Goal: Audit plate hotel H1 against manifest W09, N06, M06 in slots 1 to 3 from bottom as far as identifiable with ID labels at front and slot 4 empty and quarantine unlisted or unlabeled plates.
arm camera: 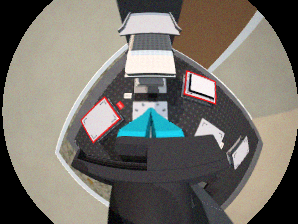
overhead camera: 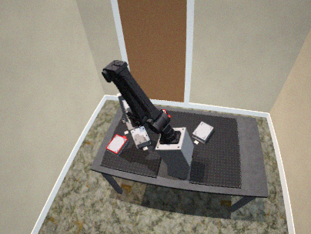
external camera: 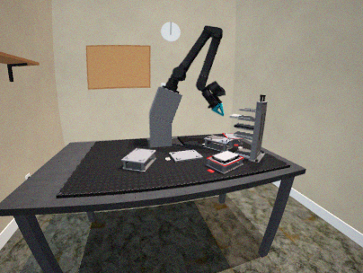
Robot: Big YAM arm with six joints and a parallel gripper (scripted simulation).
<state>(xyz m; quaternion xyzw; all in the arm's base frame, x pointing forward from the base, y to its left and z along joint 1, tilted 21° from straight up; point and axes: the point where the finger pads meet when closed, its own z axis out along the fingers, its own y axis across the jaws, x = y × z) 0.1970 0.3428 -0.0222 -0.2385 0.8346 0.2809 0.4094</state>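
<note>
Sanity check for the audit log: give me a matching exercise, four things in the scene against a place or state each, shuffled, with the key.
Things:
1. gripper
2. plate hotel
3. red-rimmed nest
4. grey nest block

Places or states:
A. stands at the far right of the mat, shelves facing the arm
B. on the mat just in front of the hotel, pale plate on top
C. shut on nothing, in the air above the table
D. left of the arm's pedestal, apart from the other stations

Pairs: 1-C, 2-A, 3-B, 4-D
</note>
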